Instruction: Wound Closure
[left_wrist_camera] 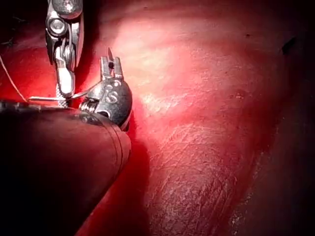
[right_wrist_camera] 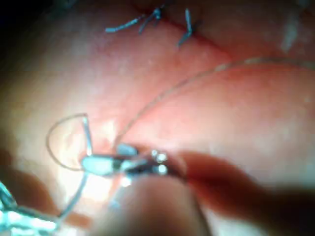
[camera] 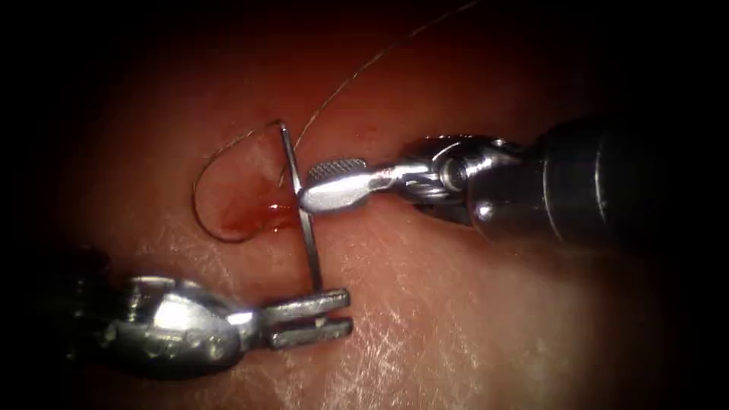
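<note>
Curved steel needle is met mid-curve by open right silver tool | its end is held between left silver tool jaws | needle is out of pale tissue | one firm grip is best kept during handover.

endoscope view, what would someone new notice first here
The needle stands out first, a thin steel bar in the middle of the tissue, gripped by the left tool. The right tool is open beside it partway along and the left tool holds its lower end. To its left, thread loops around a patch of red fluid.
</note>
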Robot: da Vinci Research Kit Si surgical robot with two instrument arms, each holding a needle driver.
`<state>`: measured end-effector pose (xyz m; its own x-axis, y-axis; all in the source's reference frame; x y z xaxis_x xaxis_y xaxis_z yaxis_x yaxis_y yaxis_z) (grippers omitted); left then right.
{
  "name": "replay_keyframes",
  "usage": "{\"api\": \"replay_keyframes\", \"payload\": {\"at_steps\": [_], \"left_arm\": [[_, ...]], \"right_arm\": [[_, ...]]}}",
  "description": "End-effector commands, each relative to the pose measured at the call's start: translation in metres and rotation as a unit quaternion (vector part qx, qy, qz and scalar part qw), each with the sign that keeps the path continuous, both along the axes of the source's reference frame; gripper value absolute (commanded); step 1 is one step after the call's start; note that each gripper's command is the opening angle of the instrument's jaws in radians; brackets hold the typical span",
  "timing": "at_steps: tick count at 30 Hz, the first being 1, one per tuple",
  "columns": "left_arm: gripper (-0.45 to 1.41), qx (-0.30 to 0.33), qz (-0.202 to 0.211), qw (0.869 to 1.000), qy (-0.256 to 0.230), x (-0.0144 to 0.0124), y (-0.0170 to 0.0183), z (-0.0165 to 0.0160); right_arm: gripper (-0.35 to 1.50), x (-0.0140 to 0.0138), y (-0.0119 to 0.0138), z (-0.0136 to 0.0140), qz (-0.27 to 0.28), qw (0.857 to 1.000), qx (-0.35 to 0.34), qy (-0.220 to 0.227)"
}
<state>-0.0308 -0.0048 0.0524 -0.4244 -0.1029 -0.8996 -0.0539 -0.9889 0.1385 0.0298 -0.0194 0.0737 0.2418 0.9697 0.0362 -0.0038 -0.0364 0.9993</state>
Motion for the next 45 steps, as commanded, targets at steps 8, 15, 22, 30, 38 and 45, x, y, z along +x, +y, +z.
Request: {"api": "replay_keyframes", "payload": {"at_steps": [8,15,22,30,38,45], "left_arm": [[-0.45,-0.017,0.011,1.0,0.015,-0.0006,-0.0004,0.0012],[-0.45,-0.017,0.011,1.0,0.015,-0.0007,-0.0005,0.0011],[-0.45,-0.021,0.01,1.0,0.018,-0.001,-0.0007,0.0013],[-0.45,-0.021,0.009,1.0,0.018,-0.001,-0.0008,0.0013],[-0.45,-0.024,0.011,0.999,0.018,-0.0009,-0.0008,0.0013],[-0.45,-0.023,0.012,1.0,0.017,-0.0009,-0.0008,0.0012]], "right_arm": [[1.03,0.0009,-0.0011,-0.0003,-0.032,0.999,0.035,0.014],[1.03,0.0014,-0.001,-0.0001,-0.031,0.999,0.035,0.024],[1.03,0.0018,-0.001,-0.0001,-0.03,0.998,0.042,0.025],[1.01,0.0023,-0.001,-0.0002,-0.03,0.998,0.042,0.027],[0.91,0.0025,-0.0012,-0.0003,-0.032,0.998,0.048,0.028],[0.1,0.0024,-0.001,-0.0003,-0.033,0.998,0.054,0.028]]}}
